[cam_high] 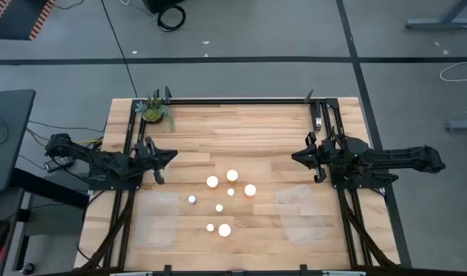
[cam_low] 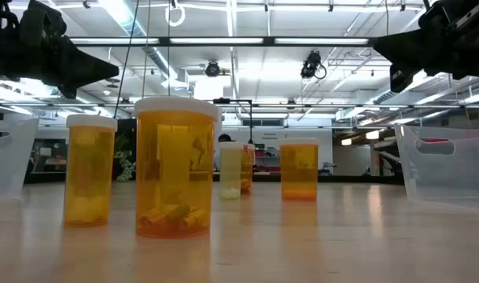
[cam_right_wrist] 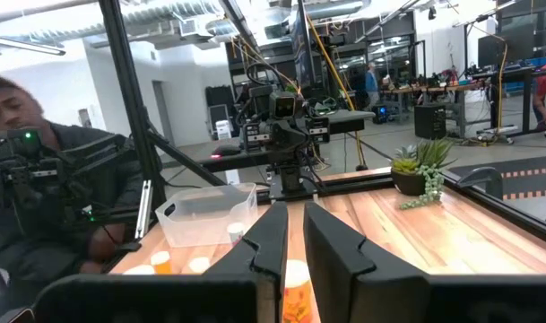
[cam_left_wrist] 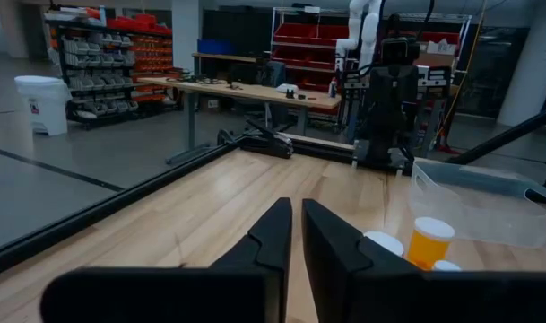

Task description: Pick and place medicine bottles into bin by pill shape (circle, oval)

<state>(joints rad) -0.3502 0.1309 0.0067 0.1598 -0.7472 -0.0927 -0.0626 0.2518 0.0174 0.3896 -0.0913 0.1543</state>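
Your left gripper (cam_high: 169, 156) hangs above the wooden table (cam_high: 241, 126) on its left side, near the small green potted plant (cam_high: 154, 110) at the back corner, and its fingers (cam_left_wrist: 271, 235) sit almost together with only a thin slit between them, clenched on nothing. Your right gripper (cam_high: 297, 157) mirrors it on the right side of the table, its fingers (cam_right_wrist: 269, 231) likewise drawn nearly closed and empty. Both grippers are well apart from the medicine bottles (cam_high: 231, 176), which stand upright in a loose cluster in the middle of the table, between the two arms and toward the front edge; from above you see eight round white caps, some wider and some narrower. From table height, the nearest wide bottle (cam_low: 175, 167) shows an orange body with pills lying at its bottom, a narrower bottle (cam_low: 90, 169) stands just beside it, and three more bottles stand farther back. A clear plastic bin (cam_high: 156, 218) sits on the table at the front left, and a second clear bin (cam_high: 301, 212) sits at the front right; neither one touches the bottles, and I cannot tell whether either holds anything. In your right wrist view, a person in dark clothing (cam_right_wrist: 48, 206) sits by the table's front side.
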